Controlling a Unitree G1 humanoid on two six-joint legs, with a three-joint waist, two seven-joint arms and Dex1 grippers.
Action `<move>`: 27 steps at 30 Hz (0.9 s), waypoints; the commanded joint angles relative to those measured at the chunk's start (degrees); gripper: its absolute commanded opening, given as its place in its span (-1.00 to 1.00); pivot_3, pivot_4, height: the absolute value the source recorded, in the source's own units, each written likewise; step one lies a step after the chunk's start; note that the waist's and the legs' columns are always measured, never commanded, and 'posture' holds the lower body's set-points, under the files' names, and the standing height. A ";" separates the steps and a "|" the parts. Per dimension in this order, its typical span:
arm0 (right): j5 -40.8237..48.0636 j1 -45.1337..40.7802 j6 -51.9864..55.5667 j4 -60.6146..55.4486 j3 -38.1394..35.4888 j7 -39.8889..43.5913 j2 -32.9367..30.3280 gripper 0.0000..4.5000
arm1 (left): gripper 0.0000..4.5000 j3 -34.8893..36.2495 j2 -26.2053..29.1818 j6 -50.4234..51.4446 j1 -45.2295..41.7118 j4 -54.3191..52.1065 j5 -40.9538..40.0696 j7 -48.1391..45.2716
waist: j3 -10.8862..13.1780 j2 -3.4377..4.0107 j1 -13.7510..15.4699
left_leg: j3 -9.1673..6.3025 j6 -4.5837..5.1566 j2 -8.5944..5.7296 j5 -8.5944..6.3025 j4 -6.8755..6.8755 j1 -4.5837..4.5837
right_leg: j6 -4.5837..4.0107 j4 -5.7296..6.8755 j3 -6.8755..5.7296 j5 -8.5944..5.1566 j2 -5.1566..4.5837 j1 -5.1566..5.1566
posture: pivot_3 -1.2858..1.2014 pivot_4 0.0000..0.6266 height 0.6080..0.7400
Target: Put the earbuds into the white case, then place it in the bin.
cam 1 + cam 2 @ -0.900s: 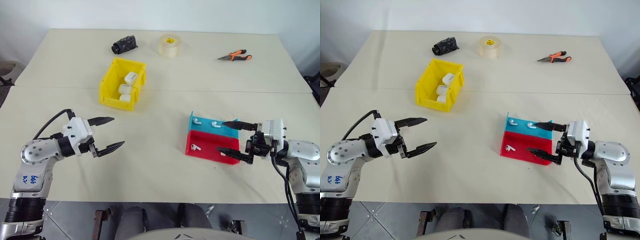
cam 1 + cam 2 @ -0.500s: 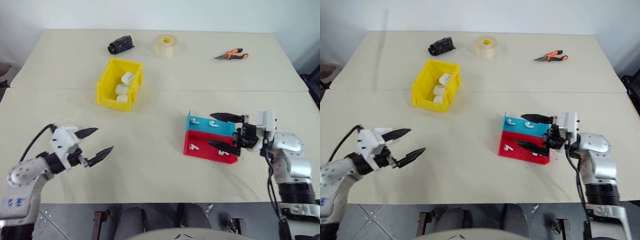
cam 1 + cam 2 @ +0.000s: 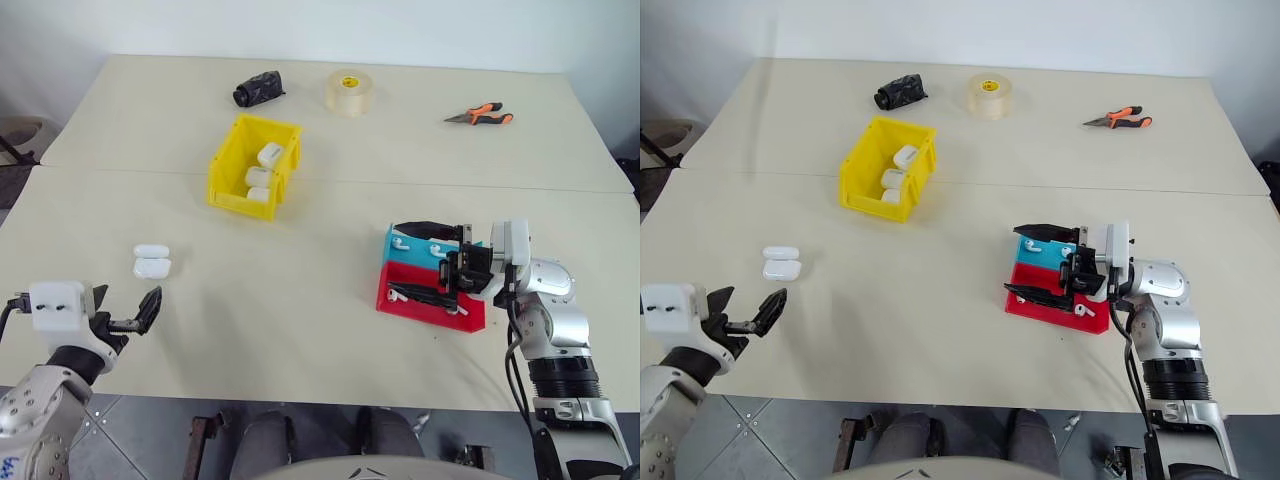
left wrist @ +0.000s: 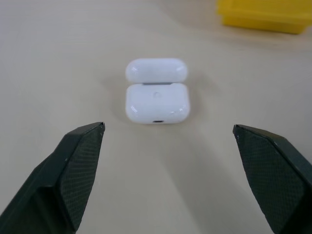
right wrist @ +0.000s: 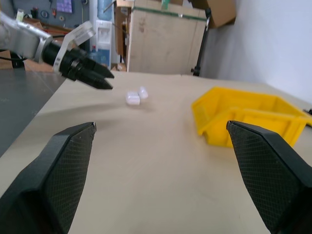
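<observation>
Left pincer (image 3: 133, 312) low at the near left edge of the table (image 3: 300, 300), fingers spread wide, nothing between them. Just beyond it, apart from the fingertips, the white case (image 3: 152, 261) lies on the table with its lid flipped open; in the left wrist view it sits centred between the two spread fingers, lid on the far side.

Right pincer (image 3: 417, 263) at the near right, pointing toward the robot's left, fingers released and wide apart, gripping nothing. It hangs over the red and teal tray (image 3: 430, 308). One finger crosses the teal half, the other the red half. Earbuds (image 3: 401, 241) lie in the tray, small white pieces on both colours; exact count unclear.

Mid-table, the yellow bin (image 3: 231, 171) holds three white cases alike (image 3: 262, 175).

Far edge: a black crumpled object (image 3: 258, 90), a roll of clear tape (image 3: 349, 91), orange-handled pliers (image 3: 481, 116).
</observation>
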 commanded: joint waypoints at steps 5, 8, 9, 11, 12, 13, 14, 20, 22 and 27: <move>0.34 -0.02 0.02 0.08 -0.89 0.25 -0.86 1.00 | 0.99 1.39 11.16 39.34 -23.43 5.46 -5.07 5.56 | -0.01 -0.03 -0.15 | 0.04 -0.01 -0.04 0.00 0.01 -0.01 | 0.00 0.04 -0.03 0.00 0.05 -0.01 | 0.03 -0.52 1.00; 0.70 0.48 0.44 -0.55 -0.75 0.10 -0.66 1.00 | 0.99 -4.42 17.20 39.88 -30.03 13.04 -5.44 6.34 | -0.01 -0.03 -0.85 | 0.02 -0.01 -0.05 0.00 -0.10 0.04 | 0.00 0.02 -0.01 0.00 0.05 -0.04 | 0.03 -0.52 1.00; 0.81 0.86 0.51 -0.95 -0.70 0.09 -0.60 1.00 | 0.99 -5.83 18.43 39.88 -31.51 15.11 -5.27 6.67 | 0.00 -0.03 -1.18 | 0.03 -0.02 -0.05 0.01 -0.11 0.02 | -0.01 0.02 -0.03 -0.01 0.08 -0.04 | 0.03 -0.52 1.00; 1.11 1.88 0.65 -2.06 -0.70 -0.07 -0.49 1.00 | 0.99 -8.84 20.35 39.88 -34.28 19.38 -4.17 7.37 | 0.00 -0.04 -1.37 | 0.03 -0.03 -0.05 0.01 -0.15 0.03 | -0.01 0.01 -0.01 -0.01 0.08 -0.05 | 0.03 -0.52 1.00; 1.26 2.36 0.74 -2.60 -0.75 -0.21 -0.46 1.00 | 0.99 -11.45 22.35 39.88 -34.82 21.64 -4.26 7.65 | 0.00 -0.04 -1.44 | 0.03 -0.03 -0.05 0.01 -0.16 0.02 | -0.01 0.01 -0.02 -0.01 0.09 -0.06 | 0.03 -0.52 1.00; 1.35 2.72 0.81 -3.03 -0.79 -0.34 -0.44 1.00 | 0.99 -12.29 22.70 39.88 -35.43 22.81 -4.22 7.70 | 0.00 -0.03 -1.54 | 0.04 -0.03 -0.05 0.01 -0.18 0.01 | -0.01 0.01 0.00 -0.01 0.09 -0.09 | 0.03 -0.52 1.00; 1.46 2.97 0.88 -3.31 -0.90 -0.54 -0.39 1.00 | 0.99 -13.21 23.06 39.88 -35.87 23.82 -4.92 7.54 | 0.00 -0.03 -1.60 | 0.03 -0.03 -0.05 0.01 -0.19 0.02 | -0.01 0.01 0.00 -0.01 0.09 -0.10 | 0.03 -0.52 1.00; 1.86 5.74 1.22 -6.11 -1.24 -2.33 0.07 1.00 | 0.99 -15.64 22.22 39.88 -37.51 26.62 -7.22 9.15 | 0.01 -0.05 -1.26 | 0.05 -0.04 -0.04 0.02 -0.16 0.00 | -0.01 0.03 0.03 -0.01 0.09 -0.12 | 0.03 -0.52 1.00; 1.94 6.57 1.32 -7.03 -1.20 -2.82 0.19 1.00 | 0.99 -16.01 22.04 39.88 -38.04 27.45 -7.85 9.77 | 0.01 -0.04 -1.15 | 0.06 -0.04 -0.05 0.02 -0.11 0.00 | -0.01 0.04 0.03 -0.01 0.09 -0.09 | 0.03 -0.52 1.00; 2.03 7.92 1.02 -8.38 -1.20 -3.80 0.61 1.00 | 0.99 -16.20 21.91 39.88 -37.90 28.30 -11.42 12.19 | 0.01 -0.04 -1.17 | 0.04 -0.10 -0.05 0.05 -0.09 0.00 | -0.01 0.06 0.06 -0.01 0.09 -0.08 | 0.03 -0.52 1.00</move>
